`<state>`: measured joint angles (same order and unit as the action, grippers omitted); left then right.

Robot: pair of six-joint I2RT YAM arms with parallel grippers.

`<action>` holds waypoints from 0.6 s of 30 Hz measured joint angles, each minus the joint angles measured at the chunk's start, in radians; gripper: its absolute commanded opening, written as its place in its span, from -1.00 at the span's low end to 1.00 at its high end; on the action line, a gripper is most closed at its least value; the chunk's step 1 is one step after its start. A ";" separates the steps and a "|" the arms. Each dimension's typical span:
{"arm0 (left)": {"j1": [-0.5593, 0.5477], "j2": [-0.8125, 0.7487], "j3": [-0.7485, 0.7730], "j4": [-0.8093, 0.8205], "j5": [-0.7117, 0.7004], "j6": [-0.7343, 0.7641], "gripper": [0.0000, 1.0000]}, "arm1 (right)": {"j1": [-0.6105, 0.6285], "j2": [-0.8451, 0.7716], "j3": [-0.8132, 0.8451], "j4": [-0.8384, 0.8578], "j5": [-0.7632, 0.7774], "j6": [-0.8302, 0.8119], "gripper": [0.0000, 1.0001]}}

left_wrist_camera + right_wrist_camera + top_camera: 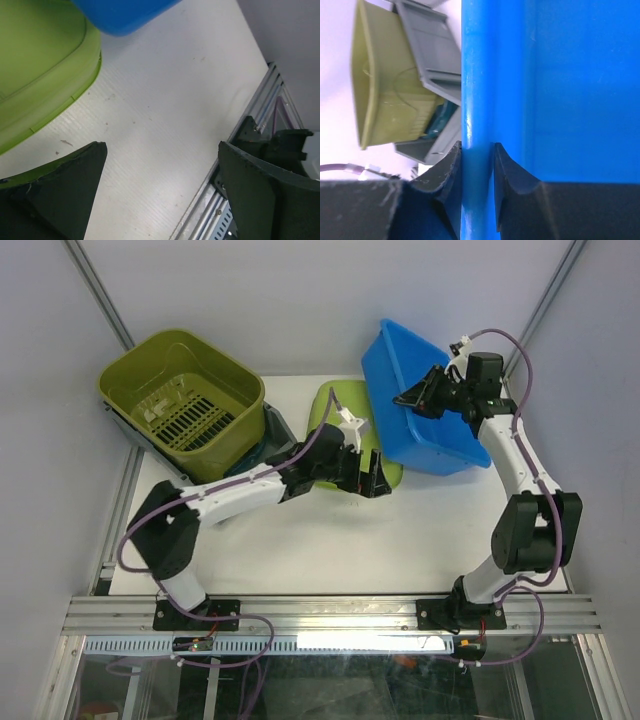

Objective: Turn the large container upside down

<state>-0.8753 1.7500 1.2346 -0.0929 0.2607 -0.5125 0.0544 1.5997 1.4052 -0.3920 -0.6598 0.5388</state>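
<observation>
The bin [435, 445] was found at about 1 o'clock on the table [330, 540]. It was tipped steeply onto one side, and its lower edge appeared to rest on the surface. Its open side seemed to be turned toward 3 o'clock, though this could not be told for certain.

The right gripper [415, 398] was closed to a narrow gap on the bin's raised rim [477, 100], with one finger set against each face of the wall. The left gripper [365, 472] was spread wide and nothing was held in it. It was poised over the 5 o'clock edge of the lid [328, 405], just beside the bin.

The flip itself was judged to be in hand and only partly done, since the bin was up on edge but not yet over. For the next move, the rim would need to be swung on toward 3 o'clock and lowered, with the pinch kept firm. The lid and the left gripper lay on the other side of the bin, out of that path.
</observation>
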 measured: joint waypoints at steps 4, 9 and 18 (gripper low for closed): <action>0.000 -0.147 -0.029 -0.027 -0.023 0.001 0.98 | -0.019 -0.045 -0.043 0.122 -0.069 0.136 -1.00; 0.000 -0.242 -0.035 -0.067 -0.054 0.007 0.98 | -0.075 -0.099 -0.111 0.266 -0.132 0.304 -1.00; 0.000 -0.254 -0.035 -0.134 -0.077 0.025 0.98 | -0.268 -0.126 -0.374 0.768 -0.280 0.813 -1.00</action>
<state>-0.8753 1.4956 1.1995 -0.2264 0.1837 -0.4873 -0.2138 1.4742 1.0313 0.3756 -0.9401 1.3514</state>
